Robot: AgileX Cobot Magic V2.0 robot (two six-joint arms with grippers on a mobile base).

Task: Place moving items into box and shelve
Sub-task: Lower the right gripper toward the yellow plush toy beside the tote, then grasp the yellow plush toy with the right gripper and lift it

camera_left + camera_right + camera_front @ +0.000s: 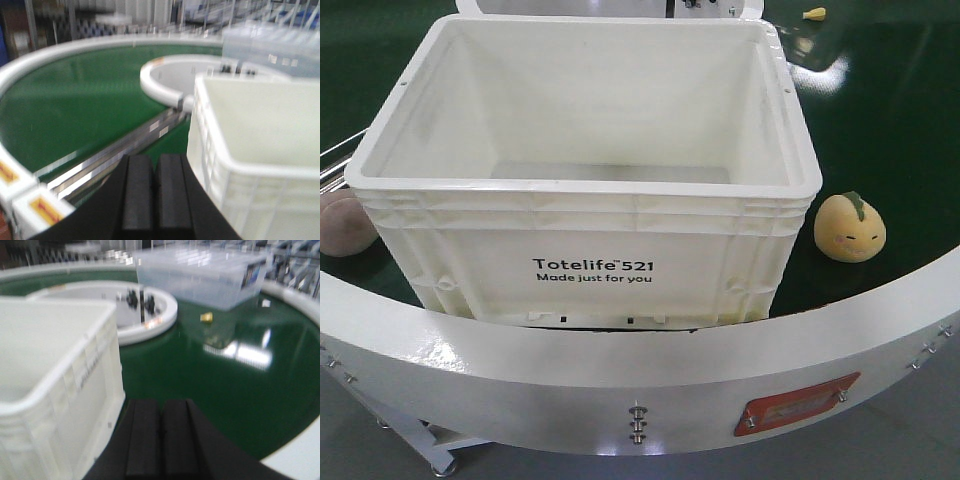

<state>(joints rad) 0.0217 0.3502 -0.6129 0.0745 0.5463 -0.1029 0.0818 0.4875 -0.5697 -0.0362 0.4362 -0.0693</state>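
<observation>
Flanking the box (720,250): left end effector (155,164) and right end effector (161,409), both pinched together.

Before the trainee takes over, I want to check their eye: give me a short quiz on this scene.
1. True or false: the yellow plush lies outside the crate.
2. In the front view, the pink plush is: A) left of the crate, B) right of it, C) inside it.
3. Fill in: the left gripper and right gripper are both ___.
Key: 1 true; 2 A; 3 shut.
</observation>
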